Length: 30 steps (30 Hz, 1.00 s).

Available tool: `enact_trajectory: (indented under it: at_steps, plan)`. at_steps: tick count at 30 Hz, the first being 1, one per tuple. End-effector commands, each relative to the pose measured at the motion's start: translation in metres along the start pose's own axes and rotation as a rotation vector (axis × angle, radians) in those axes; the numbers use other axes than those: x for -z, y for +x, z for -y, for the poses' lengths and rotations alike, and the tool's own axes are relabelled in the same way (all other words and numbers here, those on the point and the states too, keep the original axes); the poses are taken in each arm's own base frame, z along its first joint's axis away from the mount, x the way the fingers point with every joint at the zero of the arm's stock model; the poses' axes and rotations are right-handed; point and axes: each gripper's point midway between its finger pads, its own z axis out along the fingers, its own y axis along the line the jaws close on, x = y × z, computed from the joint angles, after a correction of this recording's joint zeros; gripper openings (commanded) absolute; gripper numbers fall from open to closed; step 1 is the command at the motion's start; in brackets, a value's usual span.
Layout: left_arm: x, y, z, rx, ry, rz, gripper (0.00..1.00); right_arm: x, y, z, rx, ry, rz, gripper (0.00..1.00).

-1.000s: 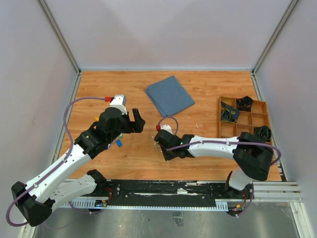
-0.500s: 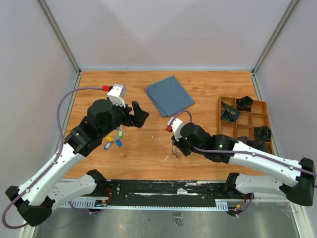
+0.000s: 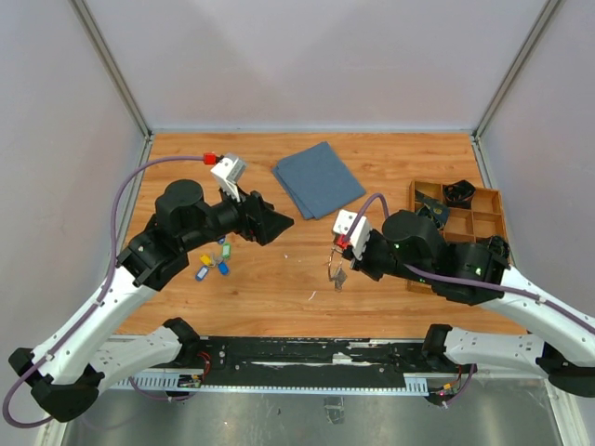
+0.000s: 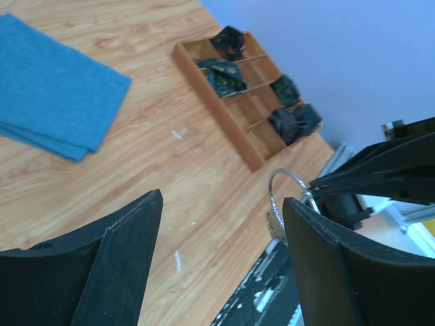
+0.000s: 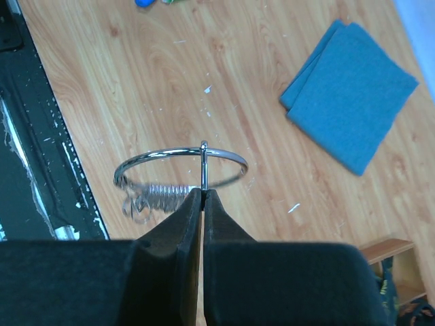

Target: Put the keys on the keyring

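Note:
The keyring (image 5: 180, 159) is a thin silver wire ring with a short chain bit hanging from it. My right gripper (image 5: 203, 191) is shut on the ring's small stem and holds it above the table; from above, the keyring (image 3: 333, 270) hangs at the right gripper (image 3: 340, 256). Several keys (image 3: 213, 262) with yellow, blue and green tags lie on the wood under my left arm. My left gripper (image 3: 275, 224) is open and empty, pointing right toward the ring. In the left wrist view the keyring (image 4: 282, 185) shows just beyond the left gripper (image 4: 223, 198).
A folded blue cloth (image 3: 319, 178) lies at the back centre. A wooden compartment tray (image 3: 412, 228) with dark bundles stands at the right. The black rail (image 3: 307, 355) runs along the near table edge.
My right arm has lifted the keyring off the table and drawn it right. The left gripper has swung right toward it and its jaws have narrowed a little.

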Motion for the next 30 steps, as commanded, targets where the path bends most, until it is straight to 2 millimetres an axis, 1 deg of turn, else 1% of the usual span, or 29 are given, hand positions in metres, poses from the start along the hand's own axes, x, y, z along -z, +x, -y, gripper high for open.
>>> enact_trajectory:
  at_steps: [1, 5, 9, 14, 18, 25, 30]
  plan:
    - [0.002, -0.024, 0.037, 0.088, 0.150, 0.078, 0.76, 0.008, -0.017, 0.016, 0.098, 0.039, 0.013, 0.01]
    - [0.001, -0.028, 0.051, 0.150, 0.202, 0.102, 0.76, 0.006, -0.034, 0.019, 0.132, 0.037, 0.042, 0.01]
    - [-0.001, -0.020, 0.056, 0.182, 0.226, 0.086, 0.74, 0.003, -0.051, 0.024, 0.133, 0.057, 0.084, 0.00]
    - [-0.009, -0.001, 0.053, 0.210, 0.224, 0.037, 0.68, -0.004, -0.057, 0.026, 0.130, 0.064, 0.090, 0.00]
    - [-0.014, 0.011, 0.054, 0.229, 0.231, 0.010, 0.65, -0.008, -0.063, 0.023, 0.122, 0.048, 0.117, 0.01]
    - [-0.021, 0.018, 0.062, 0.235, 0.261, -0.018, 0.59, -0.011, -0.067, 0.019, 0.130, 0.027, 0.122, 0.01]
    - [-0.026, 0.022, 0.067, 0.245, 0.280, -0.036, 0.51, -0.011, -0.068, 0.019, 0.133, 0.026, 0.123, 0.01]
